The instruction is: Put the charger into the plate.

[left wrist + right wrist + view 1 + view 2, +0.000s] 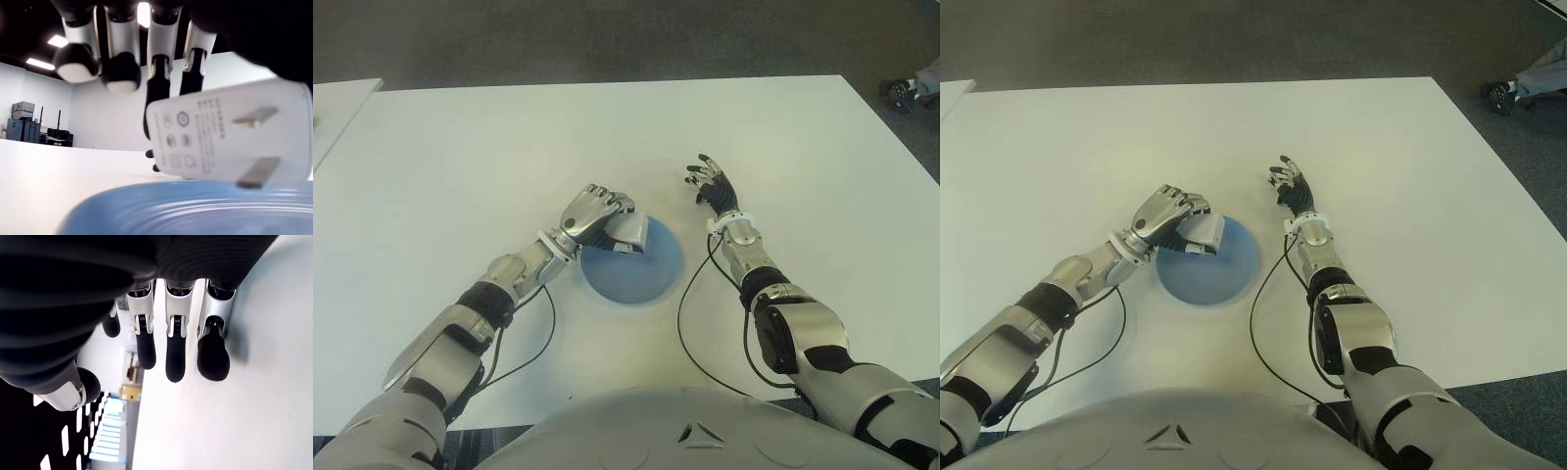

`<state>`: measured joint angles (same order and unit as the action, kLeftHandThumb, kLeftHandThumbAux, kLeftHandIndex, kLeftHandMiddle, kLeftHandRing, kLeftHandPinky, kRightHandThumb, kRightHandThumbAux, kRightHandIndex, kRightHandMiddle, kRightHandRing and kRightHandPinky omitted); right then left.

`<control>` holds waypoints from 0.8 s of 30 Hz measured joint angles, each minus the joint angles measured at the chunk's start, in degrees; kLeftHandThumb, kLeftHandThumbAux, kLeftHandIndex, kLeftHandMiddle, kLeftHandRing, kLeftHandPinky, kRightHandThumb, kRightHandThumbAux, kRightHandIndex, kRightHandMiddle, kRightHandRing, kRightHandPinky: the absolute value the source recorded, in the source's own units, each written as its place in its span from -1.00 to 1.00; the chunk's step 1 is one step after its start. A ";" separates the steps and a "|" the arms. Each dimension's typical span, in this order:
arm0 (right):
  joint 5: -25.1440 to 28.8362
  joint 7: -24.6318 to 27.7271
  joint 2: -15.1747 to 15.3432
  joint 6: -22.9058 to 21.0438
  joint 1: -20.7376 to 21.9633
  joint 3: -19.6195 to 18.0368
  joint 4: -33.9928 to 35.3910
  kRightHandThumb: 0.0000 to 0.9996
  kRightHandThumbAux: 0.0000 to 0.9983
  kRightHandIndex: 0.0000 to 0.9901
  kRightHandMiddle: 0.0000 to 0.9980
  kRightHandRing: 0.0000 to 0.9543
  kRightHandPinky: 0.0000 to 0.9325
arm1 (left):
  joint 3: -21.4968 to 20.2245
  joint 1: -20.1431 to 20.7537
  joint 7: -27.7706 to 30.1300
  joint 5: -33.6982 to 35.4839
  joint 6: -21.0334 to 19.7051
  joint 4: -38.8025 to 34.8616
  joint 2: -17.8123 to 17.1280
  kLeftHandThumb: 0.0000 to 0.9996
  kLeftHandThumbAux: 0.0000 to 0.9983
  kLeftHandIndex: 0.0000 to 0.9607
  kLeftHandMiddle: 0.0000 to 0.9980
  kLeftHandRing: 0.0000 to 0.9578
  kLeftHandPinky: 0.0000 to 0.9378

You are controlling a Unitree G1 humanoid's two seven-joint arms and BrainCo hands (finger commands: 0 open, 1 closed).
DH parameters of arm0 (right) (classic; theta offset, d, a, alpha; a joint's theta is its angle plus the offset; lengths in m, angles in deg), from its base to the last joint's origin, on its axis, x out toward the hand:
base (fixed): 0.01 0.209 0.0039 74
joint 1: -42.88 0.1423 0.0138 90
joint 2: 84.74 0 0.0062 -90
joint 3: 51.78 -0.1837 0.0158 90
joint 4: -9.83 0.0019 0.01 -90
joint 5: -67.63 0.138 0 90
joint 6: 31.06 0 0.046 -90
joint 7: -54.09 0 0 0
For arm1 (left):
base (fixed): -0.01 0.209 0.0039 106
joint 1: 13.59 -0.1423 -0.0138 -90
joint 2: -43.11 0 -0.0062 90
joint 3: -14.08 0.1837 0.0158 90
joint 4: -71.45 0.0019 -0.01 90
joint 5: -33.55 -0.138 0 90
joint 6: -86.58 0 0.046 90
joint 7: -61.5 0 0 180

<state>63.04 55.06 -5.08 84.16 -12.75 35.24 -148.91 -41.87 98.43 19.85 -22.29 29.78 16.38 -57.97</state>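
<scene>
- Left hand [592,213], fingers clamped on the white charger [629,233], holds it over the blue plate's [641,274] upper-left rim, frame centre.
- Right hand [713,186], fingers apart, shows right of the plate above the white worktop [460,157].

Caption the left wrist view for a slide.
Left hand holds the white charger, prongs facing the camera, just above the blue plate.

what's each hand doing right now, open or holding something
Left hand: shut on the white rectangular plastic charger, held over the round blue plate.
Right hand: open, holding nothing, right of the plate.
</scene>
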 measured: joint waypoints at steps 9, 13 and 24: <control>0.00 0.00 -0.17 0.87 -0.02 0.00 -0.41 -0.81 0.14 -1.00 -0.50 -0.36 -0.36 | 0.22 -0.06 -0.04 0.00 0.42 0.87 0.43 -0.04 0.51 0.49 0.73 0.82 0.86; 0.00 0.06 -0.31 1.34 -0.12 0.01 -0.49 -0.80 0.16 -1.00 -0.50 -0.35 -0.35 | 0.16 -0.65 0.00 0.16 0.22 -0.13 0.45 -0.13 0.40 0.49 0.72 0.81 0.84; -0.04 0.13 -0.65 2.49 -0.26 0.04 -0.89 -0.78 0.23 -1.00 -0.50 -0.35 -0.36 | -0.85 -4.26 4.17 2.42 2.13 -8.24 -0.65 -0.33 -0.39 -0.87 -0.85 -0.84 -0.82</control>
<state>62.99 55.18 -5.73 86.65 -13.01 35.29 -149.80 -42.72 94.17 24.01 -19.88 31.91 8.14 -58.62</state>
